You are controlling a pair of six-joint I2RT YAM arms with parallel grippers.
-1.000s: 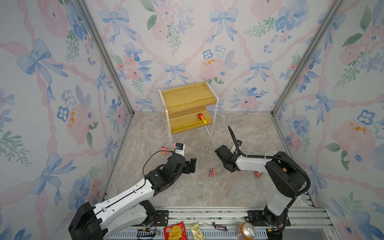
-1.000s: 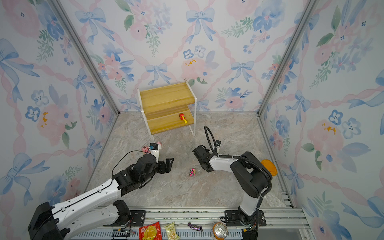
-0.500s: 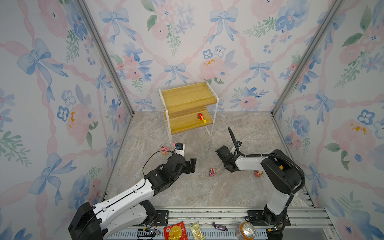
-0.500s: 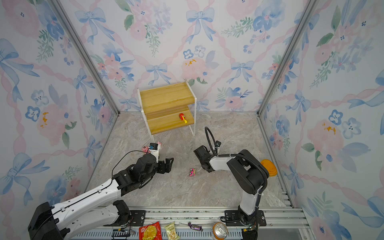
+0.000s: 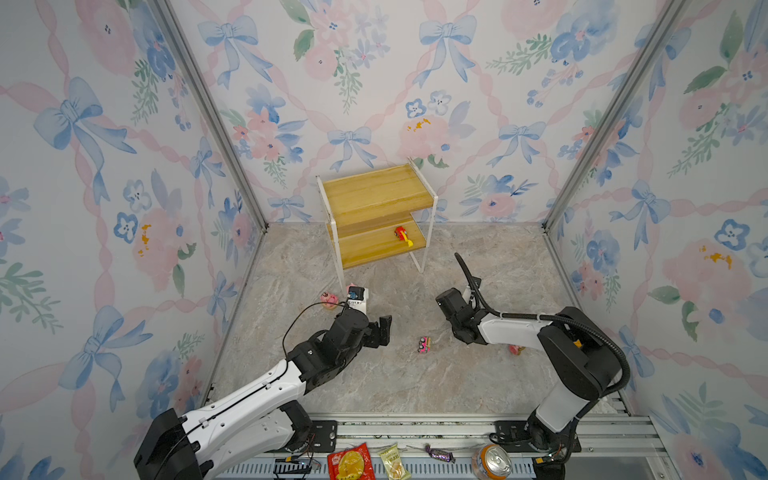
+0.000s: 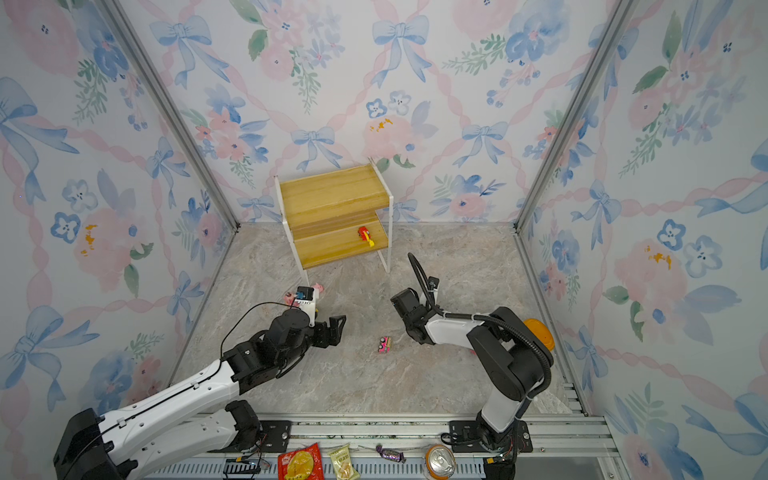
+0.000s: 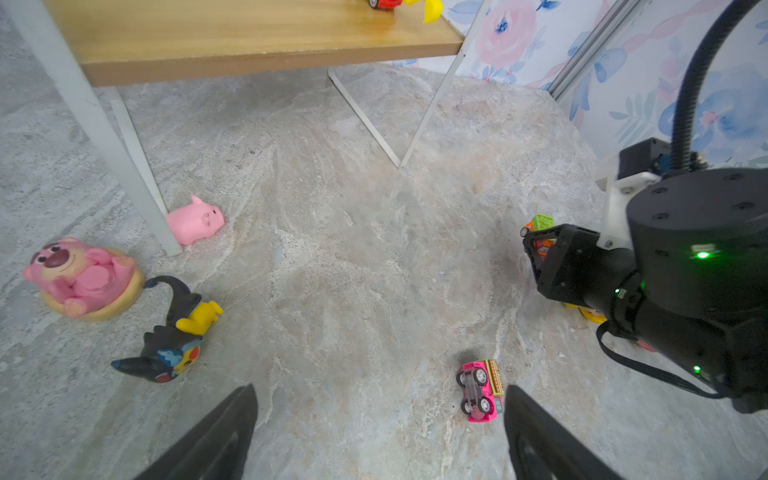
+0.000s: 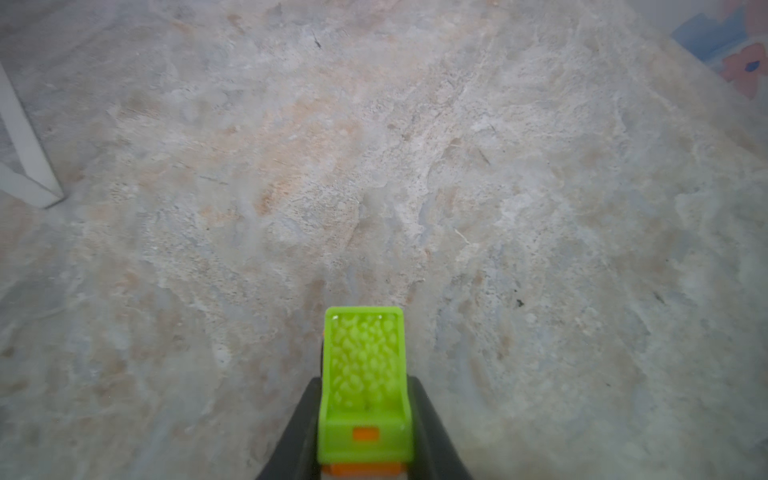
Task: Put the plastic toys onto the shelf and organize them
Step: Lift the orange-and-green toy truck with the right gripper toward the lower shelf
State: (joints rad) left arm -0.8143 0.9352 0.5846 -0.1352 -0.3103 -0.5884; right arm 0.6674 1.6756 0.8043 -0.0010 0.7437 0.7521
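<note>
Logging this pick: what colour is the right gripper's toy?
Lime green car with orange base; right wrist view shows it best.

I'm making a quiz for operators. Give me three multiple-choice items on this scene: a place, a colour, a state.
1. The red car lies: A) on the shelf, lower board B) on its top board C) on the floor.
2. The toy in the right gripper is: A) blue B) green and orange C) black.
3. The left gripper is: A) shut on something B) out of view C) open.
A: it rests on the lower board. B: green over orange between the jaws. C: jaws wide apart.
</note>
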